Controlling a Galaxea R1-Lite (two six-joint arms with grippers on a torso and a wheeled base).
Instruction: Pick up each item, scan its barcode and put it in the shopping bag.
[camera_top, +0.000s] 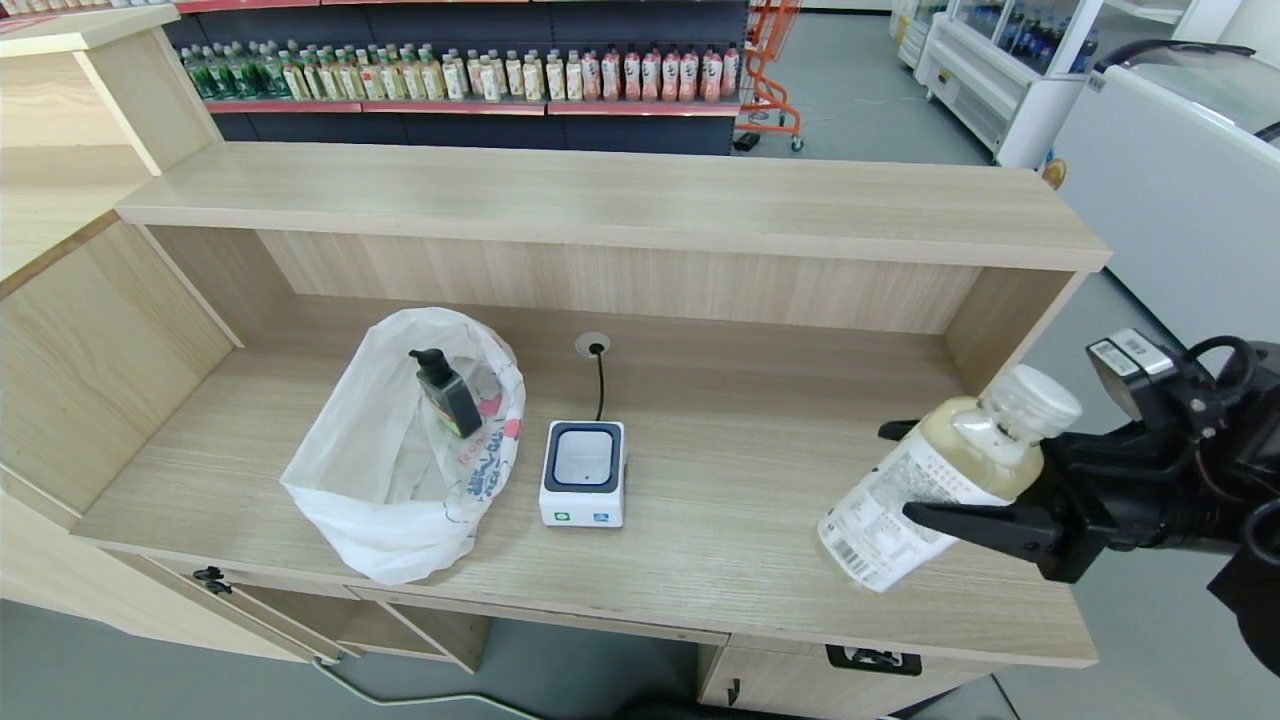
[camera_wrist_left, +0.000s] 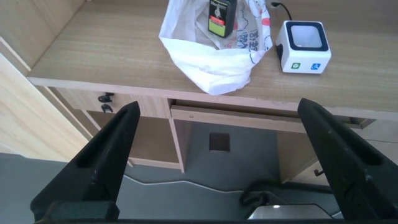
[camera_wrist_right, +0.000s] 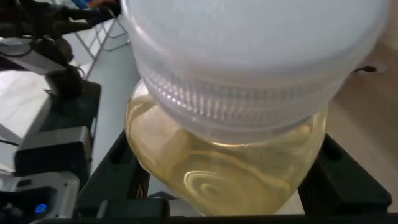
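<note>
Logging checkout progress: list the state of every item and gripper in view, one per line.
drink bottle: capped, tilted, held over the right end of the counter.
right gripper: jaws shut on the drink bottle.
left gripper: jaws open, holding nothing.
shopping bag: open, on the counter.
pump bottle: inside the shopping bag.
scanner: on the counter, nothing over it.

Close view of bottle (camera_wrist_right: 230, 155) clamped in right hand (camera_wrist_right: 229, 183).
White ribbed cap (camera_wrist_right: 255, 50) nearest lens, pale yellow liquid beneath; black fingers (camera_wrist_right: 341, 180) flank the body both sides; grey floor (camera_wrist_right: 109, 78) behind.
</note>
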